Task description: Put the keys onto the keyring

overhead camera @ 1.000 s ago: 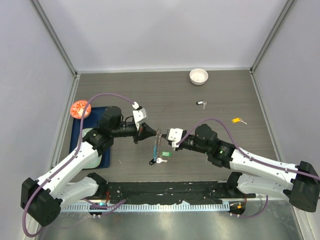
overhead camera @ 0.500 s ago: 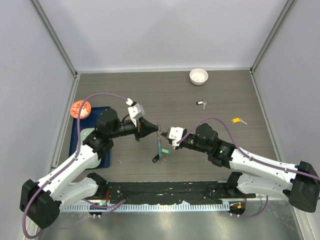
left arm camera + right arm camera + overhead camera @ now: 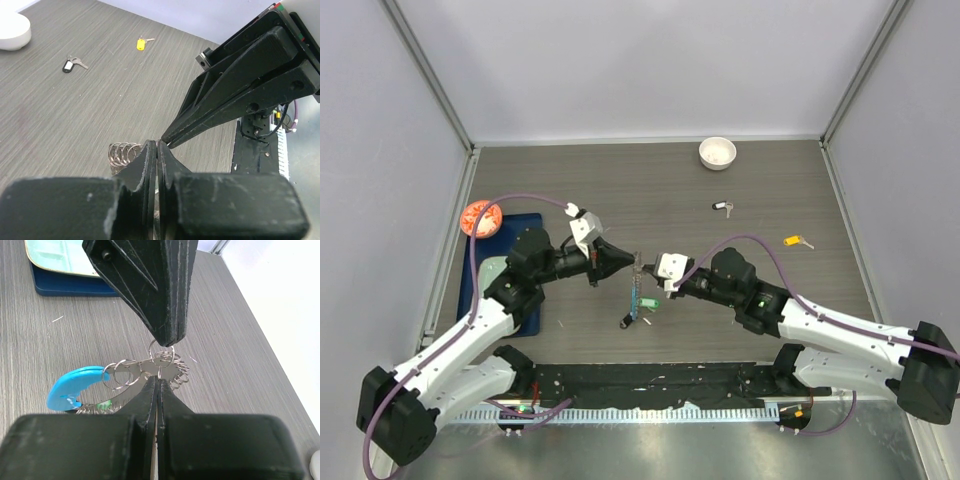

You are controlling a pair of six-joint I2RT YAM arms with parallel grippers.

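— Where's the keyring [image 3: 636, 290] at the moment?
— Up off the table [image 3: 770, 180], hanging near the middle, a shade toward 6 o'clock, right where the two arms meet.
— Who's got hold of it?
— Both, from what I can see. The left gripper [image 3: 632, 262] comes in from 9 o'clock, clenched tight on a little loop at the top of the ring. The right gripper [image 3: 643, 271] reaches over from 3 o'clock and pinches the ring just under that. Their tips are almost touching.
— Anything on the ring?
— A green tag [image 3: 648, 304] shows beside its lower half and a dark tag [image 3: 626, 322] at the very bottom. From the right wrist I can see the blue segment [image 3: 75, 385] curving off to one side of the silver loops.
— And the loose keys?
— Two, lying flat. The black-tagged key [image 3: 721, 208] sits out toward 2 o'clock, and the yellow-tagged key [image 3: 794, 241] is well apart from it at 3 o'clock. Neither is near the ring.
— What else is on there?
— A white bowl [image 3: 717, 152] at 1 o'clock by the back edge, and a blue tray [image 3: 70, 286] at 9 o'clock with a pale plate [image 3: 55, 252] on it, partly under the left arm
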